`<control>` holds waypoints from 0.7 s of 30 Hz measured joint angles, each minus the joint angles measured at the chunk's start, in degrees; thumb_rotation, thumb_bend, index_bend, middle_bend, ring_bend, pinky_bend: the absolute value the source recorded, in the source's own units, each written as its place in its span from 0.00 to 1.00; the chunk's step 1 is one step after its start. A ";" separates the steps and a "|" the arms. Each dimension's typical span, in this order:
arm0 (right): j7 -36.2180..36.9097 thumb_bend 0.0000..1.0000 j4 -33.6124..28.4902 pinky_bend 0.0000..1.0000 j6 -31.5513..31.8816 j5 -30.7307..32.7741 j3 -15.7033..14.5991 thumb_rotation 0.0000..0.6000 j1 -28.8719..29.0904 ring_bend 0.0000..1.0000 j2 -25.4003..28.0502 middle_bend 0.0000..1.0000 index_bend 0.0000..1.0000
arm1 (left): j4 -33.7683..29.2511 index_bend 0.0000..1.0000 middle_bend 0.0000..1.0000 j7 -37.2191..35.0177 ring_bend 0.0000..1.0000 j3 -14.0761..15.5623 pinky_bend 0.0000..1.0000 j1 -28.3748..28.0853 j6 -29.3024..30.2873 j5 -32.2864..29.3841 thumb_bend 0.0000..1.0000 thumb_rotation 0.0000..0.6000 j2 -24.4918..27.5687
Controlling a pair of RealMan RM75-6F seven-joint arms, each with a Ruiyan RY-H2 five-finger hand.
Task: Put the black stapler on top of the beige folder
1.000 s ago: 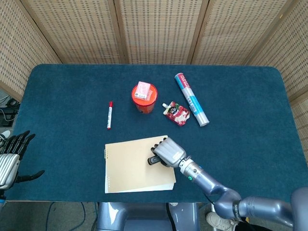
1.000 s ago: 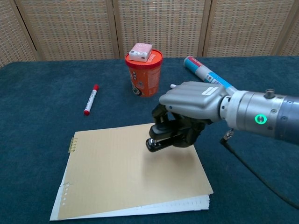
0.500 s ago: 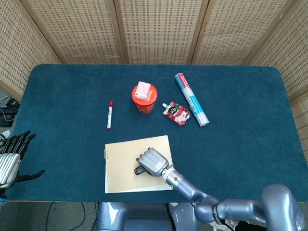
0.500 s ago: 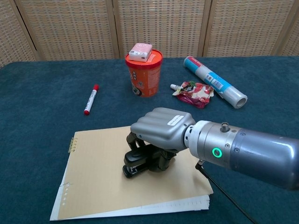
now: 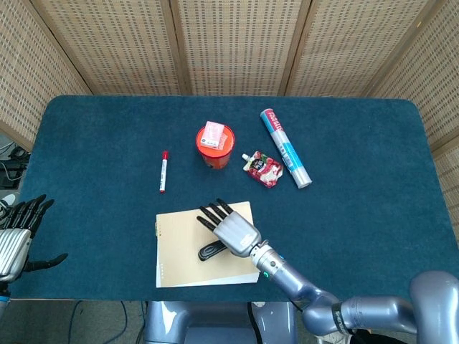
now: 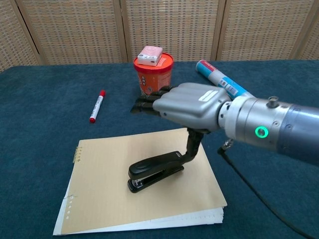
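Observation:
The black stapler (image 5: 211, 251) (image 6: 154, 170) lies flat on the beige folder (image 5: 179, 244) (image 6: 102, 186), near the folder's middle right. My right hand (image 5: 231, 228) (image 6: 187, 104) hovers just above and behind it, fingers stretched out and spread, holding nothing. Its thumb (image 6: 192, 144) points down to the stapler's rear end; whether it touches is unclear. My left hand (image 5: 18, 233) sits off the table's left front corner with fingers apart and nothing in it, seen only in the head view.
A red cup (image 5: 214, 145) (image 6: 152, 77) with a pink box on top stands behind the folder. A red marker (image 5: 163, 171) (image 6: 96, 106) lies to the left, a snack pouch (image 5: 262, 168) and a white-blue tube (image 5: 285, 147) (image 6: 219, 79) to the right.
My right hand carried the stapler left over the folder, set it down and let go. The fingers have opened and the hand has lifted. The left hand has not moved.

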 measured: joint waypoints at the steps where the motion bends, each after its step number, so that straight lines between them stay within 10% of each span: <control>1: -0.09 0.00 -0.68 0.00 0.72 -0.81 -0.16 1.00 -0.36 0.01 1.56 0.02 0.00 | -0.07 0.00 0.00 -0.10 0.00 0.06 0.00 0.06 0.14 0.18 0.00 1.00 0.06; 11: 9.83 0.00 0.00 0.00 15.23 -19.19 -5.09 1.00 -8.57 0.00 18.88 0.00 0.00 | -1.23 0.00 0.00 -0.57 0.00 1.23 0.00 1.34 3.38 4.08 0.00 1.00 0.91; 21: 31.26 0.00 8.12 0.00 37.56 -22.76 -10.58 1.00 -27.15 0.00 25.01 0.00 0.00 | -2.28 0.00 0.00 0.13 0.00 2.60 0.00 3.06 6.86 8.03 0.00 1.00 1.47</control>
